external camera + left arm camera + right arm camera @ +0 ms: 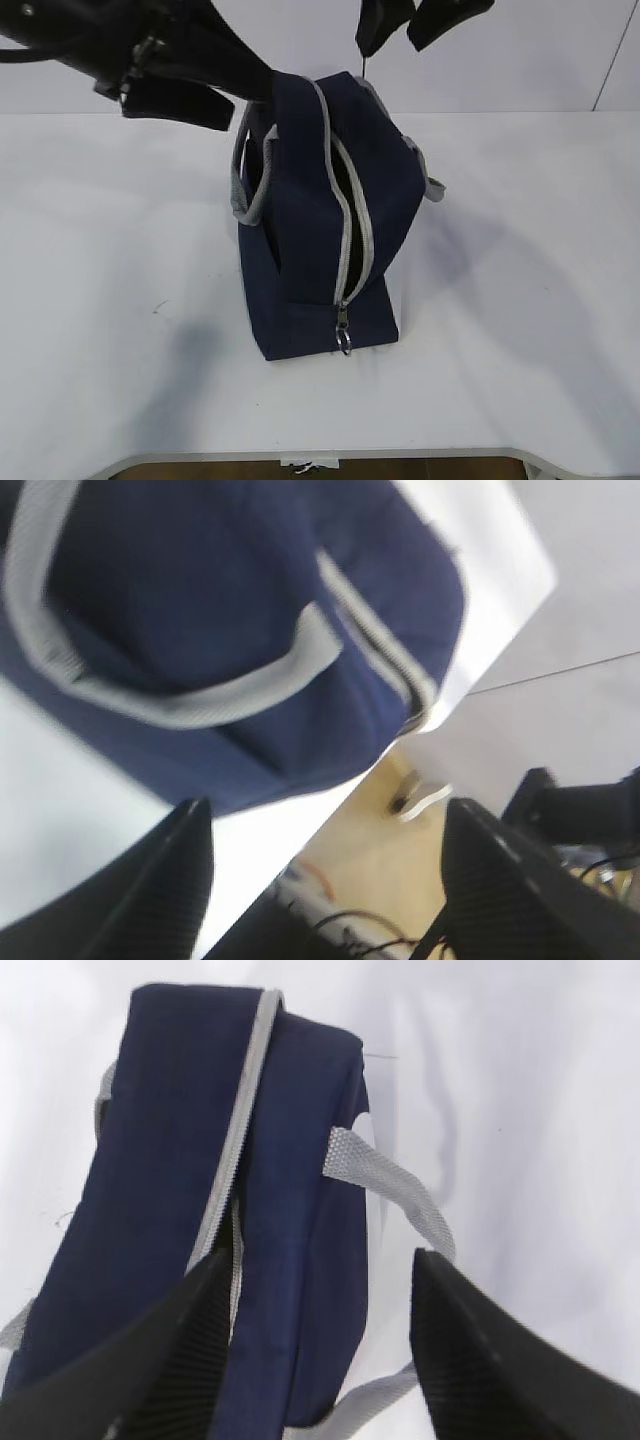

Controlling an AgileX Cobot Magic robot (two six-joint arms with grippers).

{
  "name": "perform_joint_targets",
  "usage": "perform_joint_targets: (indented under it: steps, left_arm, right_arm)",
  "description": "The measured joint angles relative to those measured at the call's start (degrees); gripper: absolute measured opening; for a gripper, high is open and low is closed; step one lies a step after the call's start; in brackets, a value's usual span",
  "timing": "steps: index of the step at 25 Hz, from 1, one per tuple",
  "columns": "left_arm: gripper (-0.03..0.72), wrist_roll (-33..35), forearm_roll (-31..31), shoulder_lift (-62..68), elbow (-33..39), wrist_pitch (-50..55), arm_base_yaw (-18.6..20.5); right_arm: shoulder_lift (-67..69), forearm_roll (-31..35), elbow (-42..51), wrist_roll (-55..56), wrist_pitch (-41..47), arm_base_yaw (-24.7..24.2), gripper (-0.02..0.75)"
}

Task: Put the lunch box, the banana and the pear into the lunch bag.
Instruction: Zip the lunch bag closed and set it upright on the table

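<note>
Navy-blue boxy fabric lunch bag [320, 220] stands mid white counter [520, 330], grey webbing handles drooping at both sides, grey zipper partly parted along the top, ring pull hanging at its near end. Left gripper [325, 880] and right gripper [320, 1345] hover above, fingers spread, empty.

Black arms, black pincers

The left pincer [325, 880] has matte black fingers with a fine woven texture (carbon-like); the right pincer [320, 1360] shows ribbed inner pads; upper left of the exterior view, a metal screw glints.
</note>
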Motion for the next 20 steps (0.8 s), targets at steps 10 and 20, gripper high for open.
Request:
perform_joint_targets:
  steps: [10,20]
  left_arm:
    - [0.507,-9.16,17.23,-5.13,0.0,7.18,3.38]
    - [0.498,-17.72,31.97,-9.05,-0.02,8.14,3.26]
  right_arm:
    - [-7.44,-0.52,4.28,0.31,-0.04,0.0,0.447]
    - [-25.92,3.25,39.46,-7.05,-32.76,3.09,0.447]
